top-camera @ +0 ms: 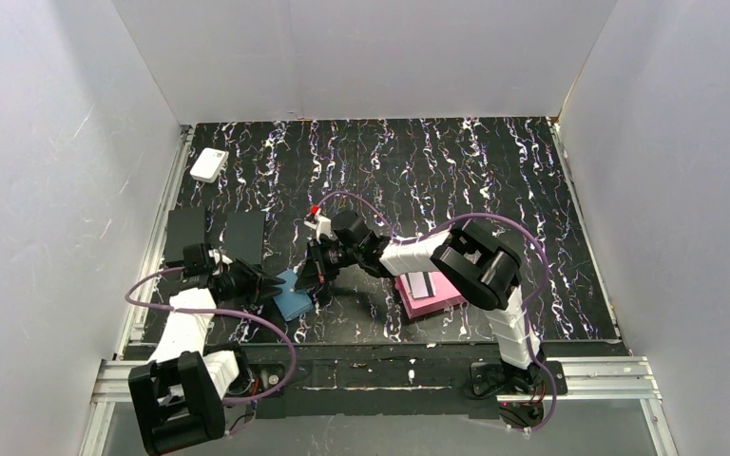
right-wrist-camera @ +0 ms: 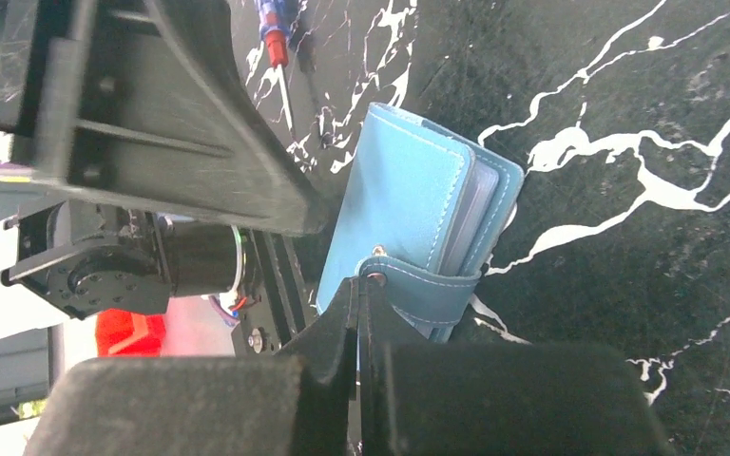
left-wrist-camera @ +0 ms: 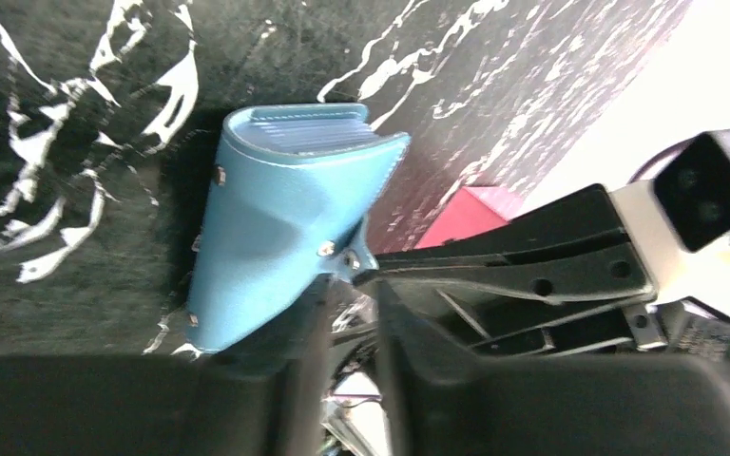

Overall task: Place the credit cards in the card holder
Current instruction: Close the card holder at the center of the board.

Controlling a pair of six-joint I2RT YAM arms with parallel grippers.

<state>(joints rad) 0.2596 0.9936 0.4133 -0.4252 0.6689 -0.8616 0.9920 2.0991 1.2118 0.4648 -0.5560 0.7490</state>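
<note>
Teal-blue folded stitched card holder (left-wrist-camera: 276, 228) on black marbled mat (top-camera: 437, 180), btwn both grippers.
We found right gripper (right-wrist-camera: 359, 294) fingers pressed together on snap tab (right-wrist-camera: 428, 285), appar. pinching it; left gripper (left-wrist-camera: 350, 309) fingers slightly apart at holder's near end, not clamping. Long axis ran away from left fingers, pale ribbed pockets (left-wrist-camera: 309, 128) at far end. Grey-white card (top-camera: 424, 284), appar., lay on pink square tray (top-camera: 449, 302), nearer right arm.

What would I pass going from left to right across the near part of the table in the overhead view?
Black slab → second black slab → blue wallet → pink tray. The small white box farther back overlaps the slabs' span, so it is left out.
</note>
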